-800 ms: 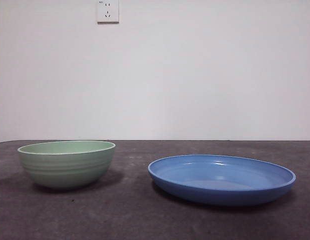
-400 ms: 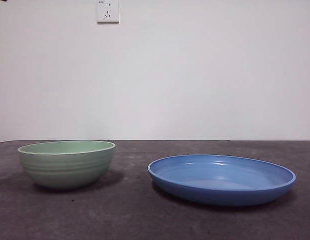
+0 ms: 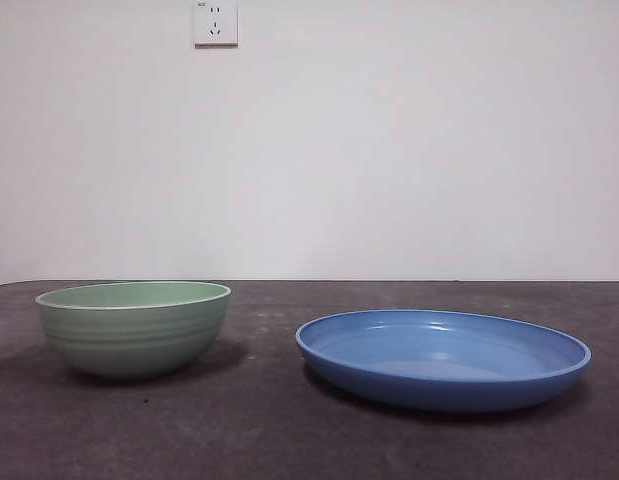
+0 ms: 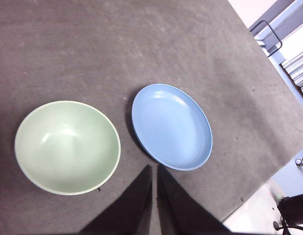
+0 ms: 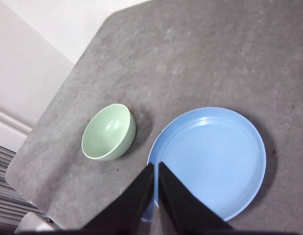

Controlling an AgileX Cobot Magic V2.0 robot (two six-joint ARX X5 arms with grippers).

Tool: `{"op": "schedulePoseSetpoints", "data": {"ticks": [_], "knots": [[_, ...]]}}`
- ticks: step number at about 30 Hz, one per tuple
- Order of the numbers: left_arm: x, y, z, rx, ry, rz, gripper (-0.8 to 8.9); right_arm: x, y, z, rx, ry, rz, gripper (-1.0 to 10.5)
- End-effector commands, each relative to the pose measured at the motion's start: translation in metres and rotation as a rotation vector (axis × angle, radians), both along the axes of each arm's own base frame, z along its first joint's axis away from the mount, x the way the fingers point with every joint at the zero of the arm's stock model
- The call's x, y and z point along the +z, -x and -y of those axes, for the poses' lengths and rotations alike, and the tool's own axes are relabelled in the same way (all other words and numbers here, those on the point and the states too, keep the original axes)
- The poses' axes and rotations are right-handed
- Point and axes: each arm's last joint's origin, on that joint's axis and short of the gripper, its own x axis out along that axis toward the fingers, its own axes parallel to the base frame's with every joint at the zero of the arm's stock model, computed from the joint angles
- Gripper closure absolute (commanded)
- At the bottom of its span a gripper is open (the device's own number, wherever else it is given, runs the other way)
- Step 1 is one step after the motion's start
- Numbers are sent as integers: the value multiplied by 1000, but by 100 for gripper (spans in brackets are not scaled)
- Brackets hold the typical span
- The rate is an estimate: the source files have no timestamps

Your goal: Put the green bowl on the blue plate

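Nothing on the worktop (image 3: 289,440) has shifted across the last second: the pale mint-green, ridged, glossy round bowl (image 3: 135,326) and the wide, shallow, glossy medium-blue round plate (image 3: 443,358) sit exactly as they did, and only a dark speck at the top corner of the front view has gone. The bowl stands upright on the dark grey worktop, beside the plate but clear of it, with a strip of bare surface between them. The plate is empty. A white wall socket (image 3: 215,22) sits high on the wall behind.

Both arms hang high above. The left pincer (image 4: 154,171) has its jaws together, holding nothing, nearer the bowl. The right pincer (image 5: 155,169) is likewise closed and empty, above the plate's near edge.

The task has probably not begun; a descent to the bowl's rim looks like the first step.
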Motion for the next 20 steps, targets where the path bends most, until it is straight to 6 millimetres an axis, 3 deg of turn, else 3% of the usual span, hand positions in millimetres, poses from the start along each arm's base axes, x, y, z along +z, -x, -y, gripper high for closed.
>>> {"op": "schedulePoseSetpoints", "data": {"ticks": [1, 7, 9, 15, 20], "knots": [[6, 0, 1, -26, -9, 38, 785, 4, 1, 0, 7, 6, 11, 937], [6, 0, 4, -44, -9, 35, 760, 2, 2, 0, 18, 23, -2, 935], [6, 0, 4, -44, -10, 35, 677, 2, 2, 0, 19, 24, -1, 876], [6, 0, 4, -55, -22, 53, 363, 2, 2, 0, 16, 25, -2, 517], [6, 0, 4, -65, -40, 72, 189, 2, 2, 0, 15, 26, -3, 391]]}}
